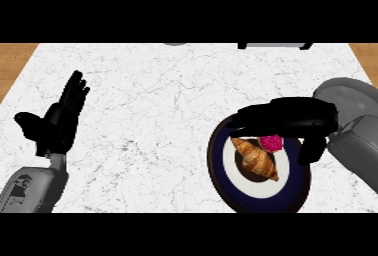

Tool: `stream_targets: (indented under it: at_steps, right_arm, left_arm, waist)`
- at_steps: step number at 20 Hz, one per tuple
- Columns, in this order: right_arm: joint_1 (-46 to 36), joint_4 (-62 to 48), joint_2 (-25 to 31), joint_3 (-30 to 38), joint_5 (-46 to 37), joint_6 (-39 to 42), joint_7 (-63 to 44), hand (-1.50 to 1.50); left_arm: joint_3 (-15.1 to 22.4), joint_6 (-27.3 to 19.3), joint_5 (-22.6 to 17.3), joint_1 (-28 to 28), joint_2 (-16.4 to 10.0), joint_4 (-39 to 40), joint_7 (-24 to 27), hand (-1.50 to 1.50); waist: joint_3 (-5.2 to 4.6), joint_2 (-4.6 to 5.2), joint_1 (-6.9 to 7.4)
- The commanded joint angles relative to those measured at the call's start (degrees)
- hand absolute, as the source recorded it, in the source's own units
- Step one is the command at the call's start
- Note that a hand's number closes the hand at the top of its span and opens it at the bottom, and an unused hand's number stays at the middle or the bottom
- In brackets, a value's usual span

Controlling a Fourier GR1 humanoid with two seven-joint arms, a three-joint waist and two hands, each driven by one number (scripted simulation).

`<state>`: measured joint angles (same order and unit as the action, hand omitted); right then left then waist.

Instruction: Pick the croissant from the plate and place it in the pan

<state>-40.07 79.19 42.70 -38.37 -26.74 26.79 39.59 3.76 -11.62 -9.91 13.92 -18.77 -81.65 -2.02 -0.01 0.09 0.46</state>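
A golden-brown croissant (pixel 256 159) lies on a round plate (pixel 221 170) with a dark blue rim and white ring, at the lower right of the counter. A small pink-red item (pixel 272 142) sits on the plate beside the croissant's far end. My right hand (pixel 289 118) hovers over the plate's far edge, fingers stretched leftward and thumb hanging down on the right side; it holds nothing. A grey pan (pixel 347 92) sits at the right edge, partly hidden by my right forearm. My left hand (pixel 57 121) rests open at the left, fingers up.
The white marble counter (pixel 162 110) has wooden strips along its left and right edges. Dark and grey objects peek in at the far edge near the top centre.
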Motion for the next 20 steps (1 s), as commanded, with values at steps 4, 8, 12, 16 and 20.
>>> stream_targets:
  at_steps: [4,8,12,16,20]
  right_arm:
    - [0.71,-0.70,-4.90,-1.92,-6.52,2.06,2.48,-1.50]
    - [1.98,-3.43,-2.64,-0.04,-10.54,0.40,7.13,-1.50]
    - [2.53,0.74,-3.68,-1.76,-16.91,-1.54,2.12,-1.50]
    - [2.47,0.12,-7.36,-1.23,-21.64,-0.14,-0.86,-1.50]
    - [5.75,-3.28,-9.18,-2.38,-27.74,-4.80,0.34,-1.50]
  left_arm:
    - [-3.22,3.01,-1.02,2.35,-0.99,1.21,-0.81,0.00]
    - [-3.15,2.55,0.81,-0.76,0.24,0.48,0.50,0.00]
    - [-2.97,2.77,1.48,-0.14,0.04,-1.54,-2.36,0.00]
    - [-4.66,4.29,1.30,-0.39,0.67,0.86,0.53,0.00]
    - [-4.97,4.13,2.29,-1.12,0.96,-0.79,-0.32,0.00]
  waist:
    - [0.00,-0.05,-0.26]
    - [0.00,-0.02,-0.21]
    - [0.01,-0.11,-0.27]
    - [-0.01,-0.08,-0.21]
    - [0.00,-0.03,-0.19]
